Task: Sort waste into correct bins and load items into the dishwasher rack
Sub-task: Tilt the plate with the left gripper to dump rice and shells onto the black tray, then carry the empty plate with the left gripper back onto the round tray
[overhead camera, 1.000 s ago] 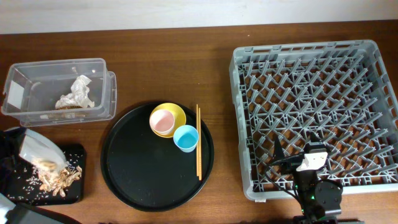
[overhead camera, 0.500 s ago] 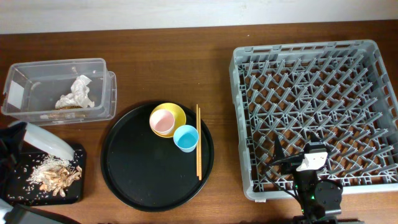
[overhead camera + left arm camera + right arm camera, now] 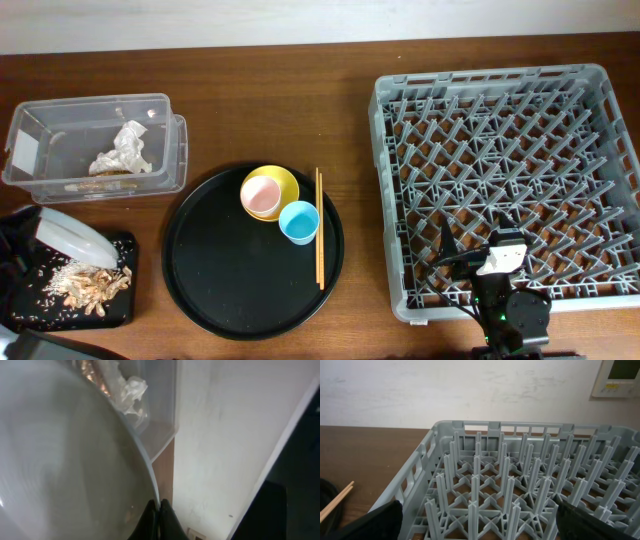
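— What does it all stand on?
— A dark reddish-brown wooden table (image 3: 260,100) with a dull sheen on its top.
— And behind it?
— A plain off-white wall (image 3: 300,20) that meets the table's far edge. The right wrist view shows faint scuffs and grey smudges across the paint.
— Anything mounted on it?
— A pale control panel (image 3: 619,378) with a greenish display, high at the right.
— The light?
— Soft and even across the wood and the wall.

Brown wood table (image 3: 300,100): clear tub (image 3: 90,99) far left, small black tray (image 3: 122,312) near left, round black tray (image 3: 230,280) centre, grey rack (image 3: 383,180) right.
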### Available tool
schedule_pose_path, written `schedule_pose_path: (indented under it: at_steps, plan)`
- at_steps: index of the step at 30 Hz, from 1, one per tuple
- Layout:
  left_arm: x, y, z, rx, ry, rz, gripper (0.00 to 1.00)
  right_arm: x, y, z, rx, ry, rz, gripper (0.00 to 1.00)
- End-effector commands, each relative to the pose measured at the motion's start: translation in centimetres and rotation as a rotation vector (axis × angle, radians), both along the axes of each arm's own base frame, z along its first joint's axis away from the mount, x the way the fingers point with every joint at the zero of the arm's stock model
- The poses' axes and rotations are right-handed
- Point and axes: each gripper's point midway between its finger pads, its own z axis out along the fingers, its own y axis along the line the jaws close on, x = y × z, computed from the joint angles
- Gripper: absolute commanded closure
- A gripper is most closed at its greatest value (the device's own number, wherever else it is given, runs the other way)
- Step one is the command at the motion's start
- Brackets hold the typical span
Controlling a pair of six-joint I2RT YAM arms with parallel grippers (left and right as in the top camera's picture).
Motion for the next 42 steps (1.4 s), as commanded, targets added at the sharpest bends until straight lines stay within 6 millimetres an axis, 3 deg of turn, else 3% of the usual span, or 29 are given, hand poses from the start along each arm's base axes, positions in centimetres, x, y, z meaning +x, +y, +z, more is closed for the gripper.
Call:
schedule_pose_path:
  at_steps: [1,5,9,13,15,18,23,26,30,35,42]
  plan:
    - [0.3,-2.4,2.9,-0.11,-0.133,-0.064,1.0,0.0,0.0,-0.4,0.003,0.007,-0.004,0.02]
    - [0.0,-4.5,4.3,-0.171,-0.173,-0.104,1.0,0.0,0.0,-0.4,0.003,0.007,-0.004,0.02]
    - [0.1,-7.6,5.2,-0.084,-0.187,-0.208,1.0,0.0,0.0,-0.4,0.003,0.007,-0.004,0.02]
    - [0.8,-11.7,5.6,-0.049,-0.157,-0.328,1.0,0.0,0.0,-0.4,0.003,0.007,-0.004,0.01]
    - [1.2,-15.1,5.3,0.012,-0.115,-0.441,1.0,0.0,0.0,-0.4,0.003,0.007,-0.004,0.02]
    - [-0.1,-19.8,3.0,0.085,0.075,-0.594,1.0,0.0,0.0,-0.4,0.003,0.007,-0.004,0.02]
    - [-4.0,-24.3,-1.0,0.298,0.386,-0.845,1.0,0.0,0.0,-0.4,0.003,0.007,-0.004,0.02]
    - [-4.9,-25.7,-2.2,0.436,0.461,-0.961,1.0,0.0,0.0,-0.4,0.003,0.007,-0.004,0.02]
    - [-6.0,-26.7,-4.0,0.6,0.618,-0.978,1.0,0.0,0.0,-0.4,0.003,0.007,-0.004,0.02]
    - [-6.4,-30.2,-7.0,0.678,0.614,-1.061,1.0,0.0,0.0,-0.4,0.003,0.007,-0.004,0.02]
    - [-7.8,-32.3,-12.5,0.741,0.631,-1.095,1.0,0.0,0.0,-0.4,0.003,0.007,-0.004,0.02]
